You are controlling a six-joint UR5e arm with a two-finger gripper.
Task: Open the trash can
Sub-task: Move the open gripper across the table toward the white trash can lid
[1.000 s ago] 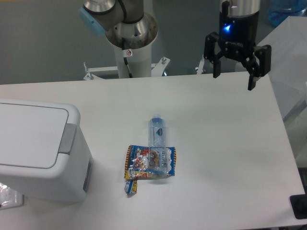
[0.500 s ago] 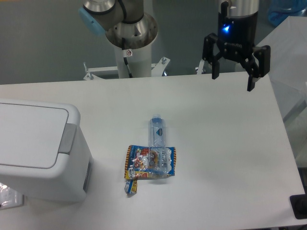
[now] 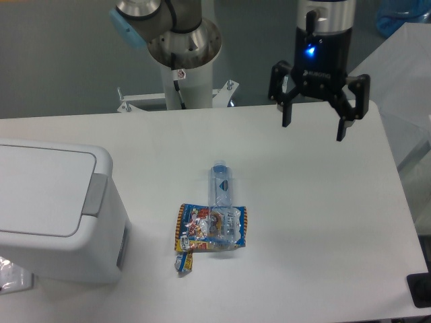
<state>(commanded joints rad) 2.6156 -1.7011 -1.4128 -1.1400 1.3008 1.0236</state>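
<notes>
Closest to the camera, at the left edge of the white table (image 3: 323, 222): the large white plastic box-shaped trash can (image 3: 54, 208), rounded at the corners, its flat inset lid (image 3: 40, 192) lying closed and level. Along the lid's right edge, a grey rectangular push tab (image 3: 95, 195), untouched. Tucked against the bin's near-left corner, a scrap of crinkled clear plastic (image 3: 12, 277), mostly cut off by the frame.

To the right of the trash can, well apart from it: a colourful blue-and-yellow snack packet (image 3: 210, 229) lying flat on the tabletop, with a small torn-looking piece of blue-and-yellow wrapper (image 3: 184, 263) just beside its near-left corner. Resting partly over the packet and reaching away from the camera, a clear plastic bottle (image 3: 221, 192) on its side, cap end pointing toward the far edge.

Farther still from the trash can, above the table's far-right part: the black two-finger gripper (image 3: 314, 128), hanging in the air with a blue light glowing on its body. Fingers spread wide, tips pointing down, nothing between them, nowhere near the bin.

Beyond the table's far edge, diagonally up and right of the trash can: the grey cylindrical robot base (image 3: 183, 54) on its white pedestal, with a pale blue cap on the joint.
</notes>
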